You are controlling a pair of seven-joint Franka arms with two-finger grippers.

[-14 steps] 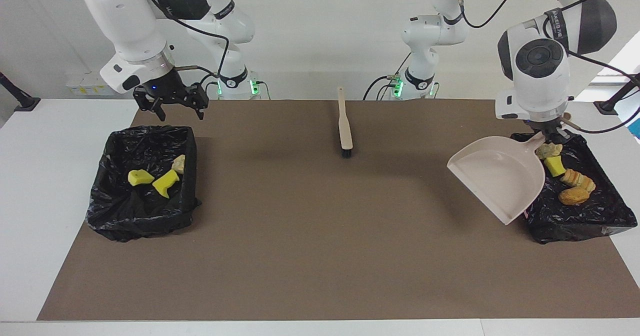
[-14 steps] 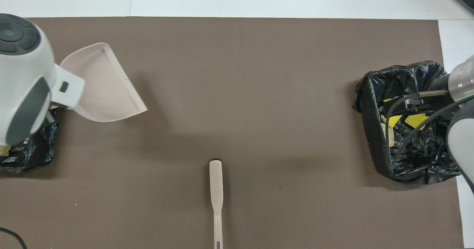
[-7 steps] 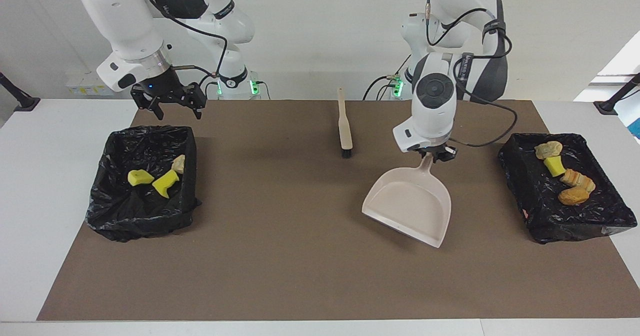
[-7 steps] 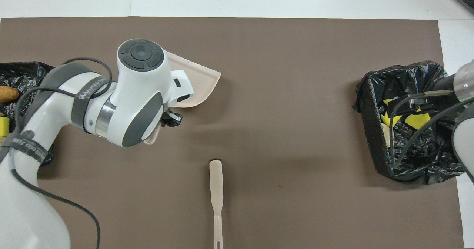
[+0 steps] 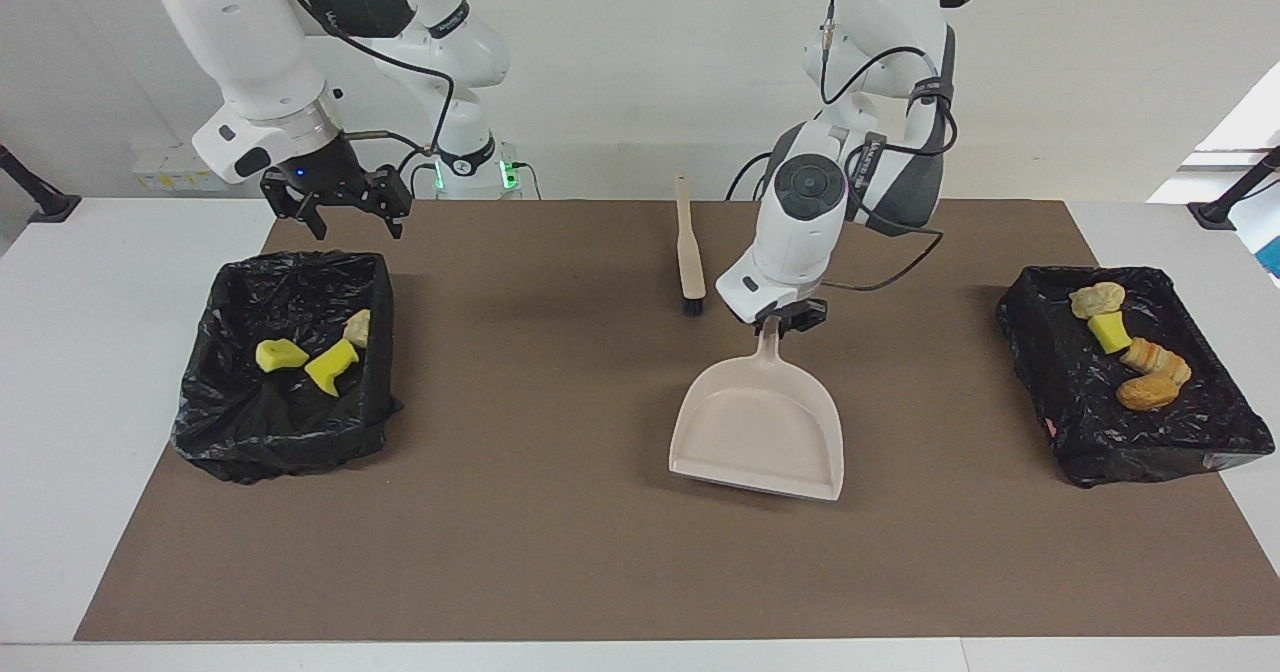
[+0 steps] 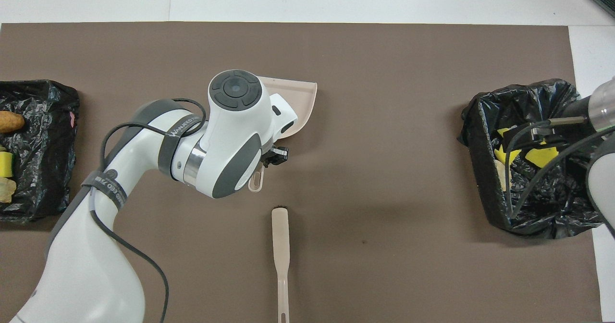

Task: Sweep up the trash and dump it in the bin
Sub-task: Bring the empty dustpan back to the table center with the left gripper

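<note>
— What do the robot arms look like?
— Two glossy white arms with dark grey joint bands and round grey end caps. Black cables loop along each.
— And the ends?
— A black left claw [image 5: 783, 324] and right claw [image 5: 343, 214]; green lights glow at both bases.

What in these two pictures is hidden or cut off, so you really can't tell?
- Overhead view: most of the dustpan is covered by the left arm.
- Overhead view: the bin at the left arm's end is cut by the edge, hiding some trash.
- Overhead view: the right arm and its cables hide part of the other bin.
- Facing view: the brush bristles are too small.
</note>
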